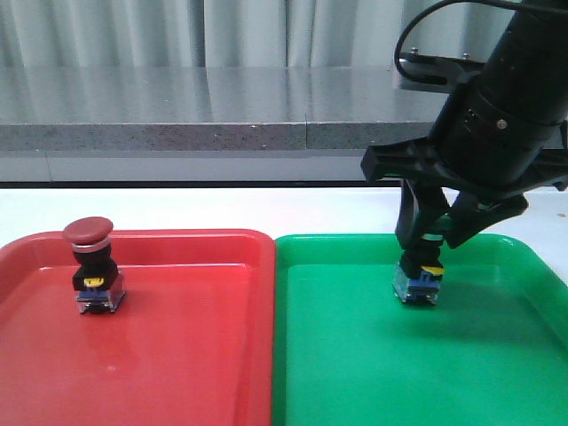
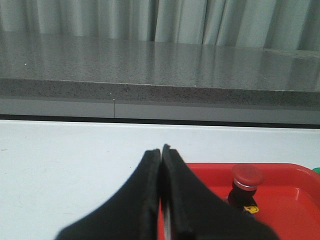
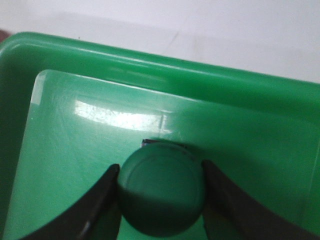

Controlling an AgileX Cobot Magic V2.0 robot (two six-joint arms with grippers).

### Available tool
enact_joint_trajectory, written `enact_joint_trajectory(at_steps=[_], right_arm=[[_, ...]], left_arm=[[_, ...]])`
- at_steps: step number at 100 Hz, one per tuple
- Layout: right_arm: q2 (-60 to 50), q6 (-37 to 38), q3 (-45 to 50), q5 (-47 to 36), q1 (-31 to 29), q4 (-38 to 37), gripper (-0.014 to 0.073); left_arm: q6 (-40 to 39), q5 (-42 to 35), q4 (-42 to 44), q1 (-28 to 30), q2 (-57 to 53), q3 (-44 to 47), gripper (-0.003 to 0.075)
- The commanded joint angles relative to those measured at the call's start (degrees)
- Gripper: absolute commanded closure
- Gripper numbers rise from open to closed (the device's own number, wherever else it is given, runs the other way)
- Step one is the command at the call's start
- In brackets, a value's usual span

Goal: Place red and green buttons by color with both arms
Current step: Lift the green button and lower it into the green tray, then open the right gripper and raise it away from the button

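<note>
- The right gripper [image 3: 161,200] is clamping its jaws on the cap of the green button [image 3: 162,192], one dark finger pressing each side of the round head; gripping at the cap is keeping the switch upright while it is carried low.
- In the front view that button's bluish base [image 1: 417,287] is sitting on, or just above, the floor of the green tray [image 1: 373,373]; contact cannot be told for sure. Relative to the green tray, the button is in the far half, about midway between left and right, so the colour match is being met here.
- The left gripper [image 2: 161,200] is holding its jaws pressed together with nothing between them, and it is hanging outside the red tray's far left corner, apparently because its share is done.
- The red button [image 1: 91,264] is standing upright and free in the red tray [image 1: 177,355], which is lying just beside the green tray on its left.
- Judging from this, only the release of the green button is remaining.
</note>
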Motion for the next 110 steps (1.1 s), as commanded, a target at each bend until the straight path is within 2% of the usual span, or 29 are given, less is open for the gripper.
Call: enact_joint_trajectory(at_steps=[1,21,31,64,86,110], right_arm=[[-1.37,0.19,-1.24,-1.58,0.19,0.47,0.0349],[-1.60,0.19,-1.24,-2.16,0.19,2.01,0.0064],[-1.64,0.19,-1.24,-2.26,0.19,2.20,-0.0014],[-6.79,0.19,-1.24,-5.22,0.19,1.62,-0.0014],[-15.44,0.19,-0.36,-6.68,-0.15,-3.96,-0.0009],[-28.14,0.19,4.13,-6.71,-5.01,-7.66,-0.0009]], left_arm=[[-0.16,-4.38,-0.31,0.03,-1.84,2.28,0.0739],[-0.16,-4.38,-0.31,0.03,-1.84,2.28,0.0739],[-0.16,-4.38,-0.31,0.03,-1.84,2.28,0.0739],[-0.16,-4.38,-0.31,0.03,-1.84,2.28,0.0739],[-0.16,-4.38,-0.31,0.03,-1.84,2.28,0.0739],[-0.16,-4.38,-0.31,0.03,-1.84,2.28,0.0739]])
